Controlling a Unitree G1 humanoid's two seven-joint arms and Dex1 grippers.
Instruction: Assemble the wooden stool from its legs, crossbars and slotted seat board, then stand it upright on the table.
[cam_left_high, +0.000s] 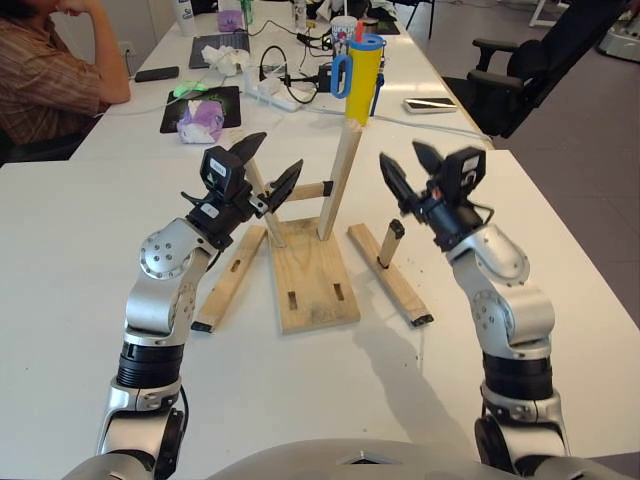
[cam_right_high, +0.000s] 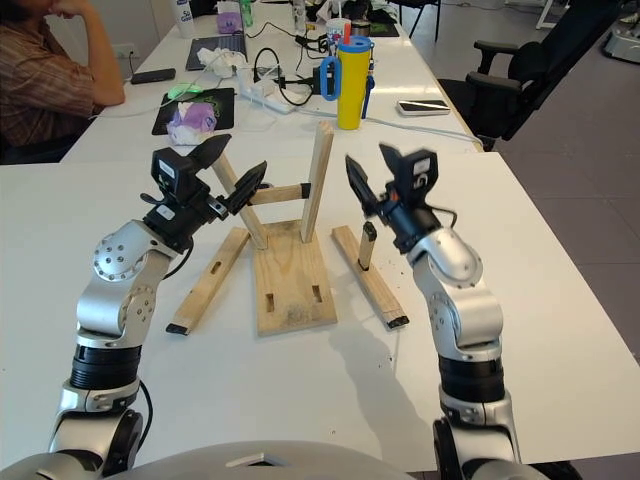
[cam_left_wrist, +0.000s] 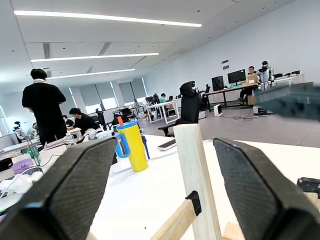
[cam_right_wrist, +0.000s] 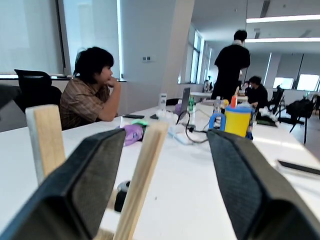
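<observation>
White desk (cam_left_high: 80, 260) holds the seat board (cam_left_high: 310, 285) at centre, two legs (cam_left_high: 340, 180) and a crossbar (cam_left_high: 308, 191) standing in it, left tool (cam_left_high: 282, 149) and right tool (cam_left_high: 400, 151) open alongside; it looks light, stiff wood, so I'd pinch a leg mid-length.

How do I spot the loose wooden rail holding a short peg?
On the white table, find the slotted wooden seat board with two legs standing in it. The wooden rail lies beside it on the right. Unlike the bare left rail, it carries a short black-tipped standing peg.
</observation>
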